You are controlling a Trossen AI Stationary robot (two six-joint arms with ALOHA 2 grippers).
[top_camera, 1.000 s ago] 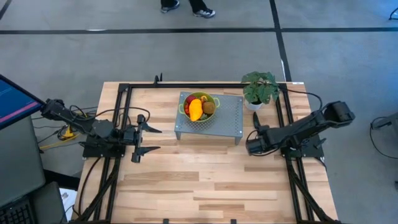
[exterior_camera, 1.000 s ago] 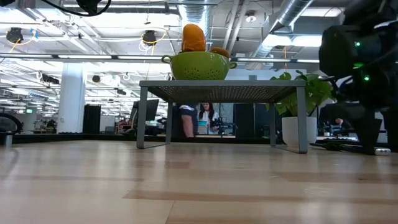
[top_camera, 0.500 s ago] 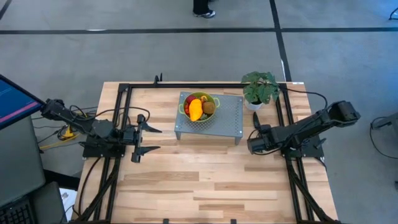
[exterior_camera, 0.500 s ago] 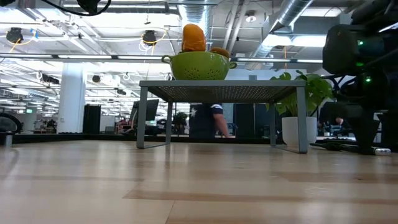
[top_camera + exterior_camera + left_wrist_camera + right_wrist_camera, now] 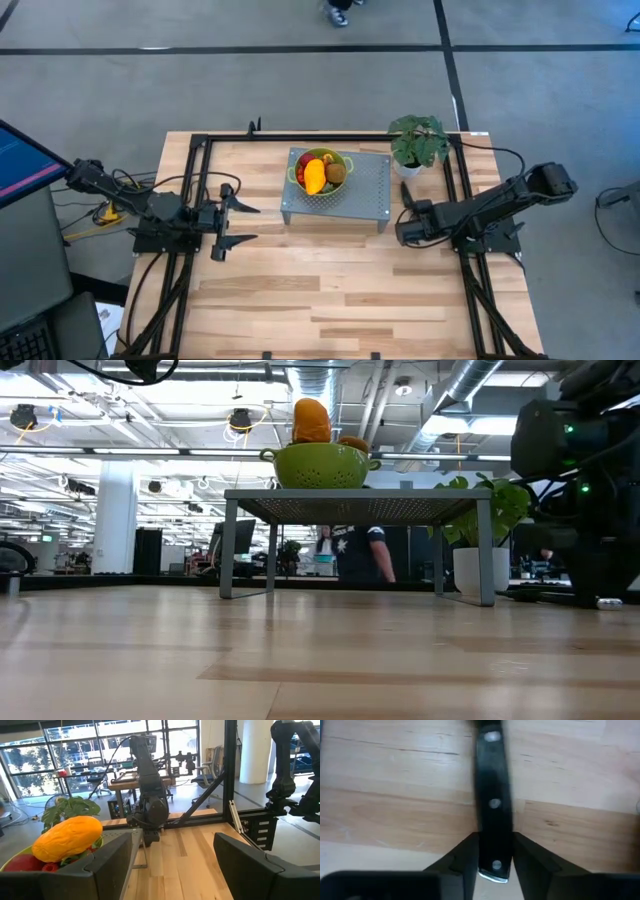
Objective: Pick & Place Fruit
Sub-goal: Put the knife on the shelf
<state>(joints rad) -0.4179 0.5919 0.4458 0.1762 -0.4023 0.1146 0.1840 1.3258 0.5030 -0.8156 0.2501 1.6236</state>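
Note:
A green colander (image 5: 320, 172) of fruit stands on a grey perforated metal stand (image 5: 370, 190) at the table's far middle. It holds a long orange-yellow fruit (image 5: 314, 177), a brown-green oval (image 5: 336, 173) and a red piece (image 5: 303, 168). My right gripper (image 5: 495, 857) points down at the table right of the stand (image 5: 408, 228), shut on a black riveted knife handle (image 5: 492, 795) that lies on the wood. My left gripper (image 5: 172, 870) hangs open and level at the table's left (image 5: 245, 224), facing the colander, with nothing between its fingers. My right gripper pinches the knife's black handle at its butt end (image 5: 494, 847) between its two fingers (image 5: 467, 855), one on each long side. The fingers come steeply from above and lie across the handle. The knife lies flat on the table.
A leafy potted plant (image 5: 418, 140) stands just beyond my right gripper, at the stand's far right corner. Black frame rails (image 5: 200, 200) run along the table's left, right and far sides. Bare wood (image 5: 330, 290) spreads toward the near edge. A person (image 5: 365, 555) walks behind the table.
A person beyond the table's far edge has walked to the right behind the stand. Both arms stay about where they were.

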